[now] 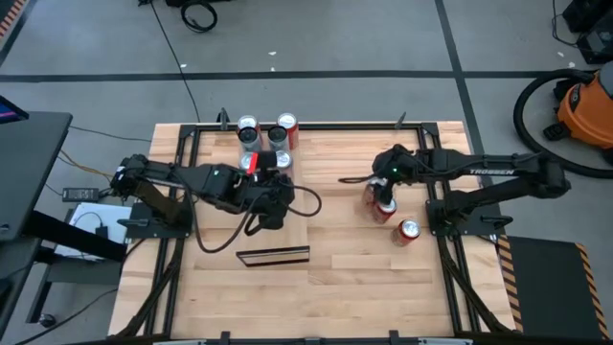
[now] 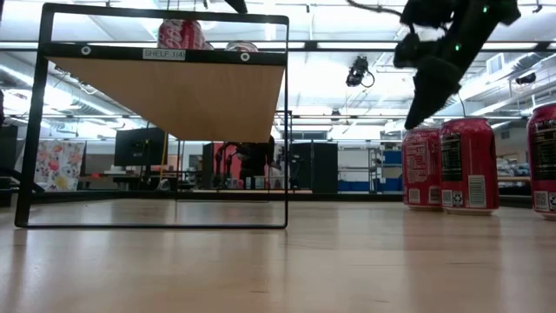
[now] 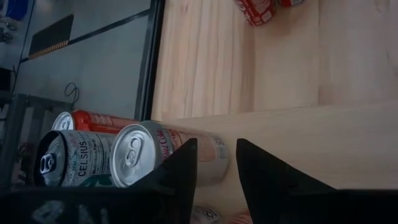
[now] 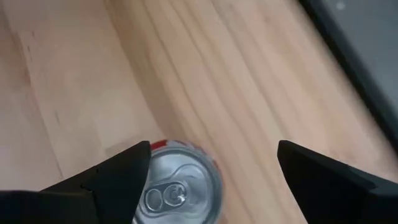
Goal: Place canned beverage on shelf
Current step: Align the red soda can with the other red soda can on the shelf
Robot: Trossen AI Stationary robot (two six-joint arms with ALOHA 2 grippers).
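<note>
The shelf is a pale wood slab raised in a black frame, and several cans stand on top of it. In the left wrist view a Celsius can, a silver-pink can and an orange can stand on the shelf. My left gripper hovers over the shelf beside them, open by a narrow gap and empty. My right gripper is wide open above a red can's silver top, with a finger on either side and touching nothing. It also shows in the high view.
Three red cans stand upright on the table's right half, two under my right gripper and one nearer the front. The shelf frame's base bar lies mid-table. Bare tabletop spreads toward the near edge.
</note>
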